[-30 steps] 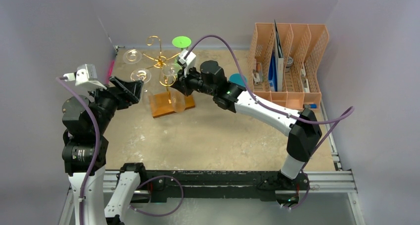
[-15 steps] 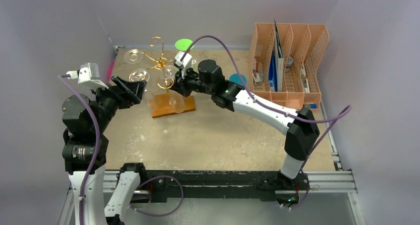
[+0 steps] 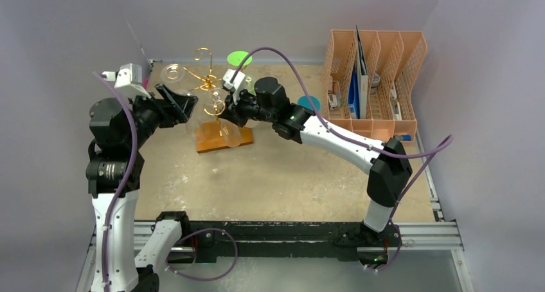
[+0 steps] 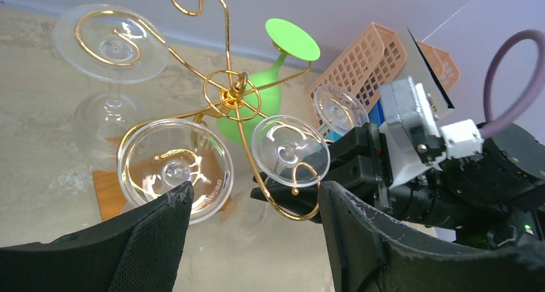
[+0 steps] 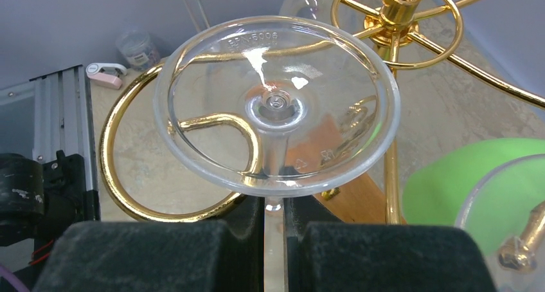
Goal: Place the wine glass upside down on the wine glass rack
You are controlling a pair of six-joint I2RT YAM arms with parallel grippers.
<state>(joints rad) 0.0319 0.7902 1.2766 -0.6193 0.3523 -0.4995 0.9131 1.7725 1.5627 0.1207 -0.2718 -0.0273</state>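
The gold wire wine glass rack [image 3: 207,80] stands on its brown wooden base [image 3: 218,137] at the back left. My right gripper [image 5: 274,211] is shut on the stem of a clear wine glass [image 5: 276,105], held upside down. The glass's stem is inside a spiral arm [image 5: 128,195] and its foot is just above the wire. I cannot tell if it rests on the wire. From above, this glass [image 3: 216,101] is at the rack's near side, with the right gripper [image 3: 226,110] beside it. My left gripper [image 4: 256,195] is open and empty, close to the rack's left side [image 3: 183,105].
Two more clear glasses [image 4: 112,44] [image 4: 173,170] and a green one [image 4: 292,38] hang upside down on the rack. Another clear foot [image 4: 340,109] shows behind. An orange file organiser [image 3: 373,80] stands at the back right, with a teal disc [image 3: 308,103] beside it.
My left arm has moved slightly forward and right, keeping its open gripper close to the rack. My right gripper has shifted slightly left and towards the near side with the glass.
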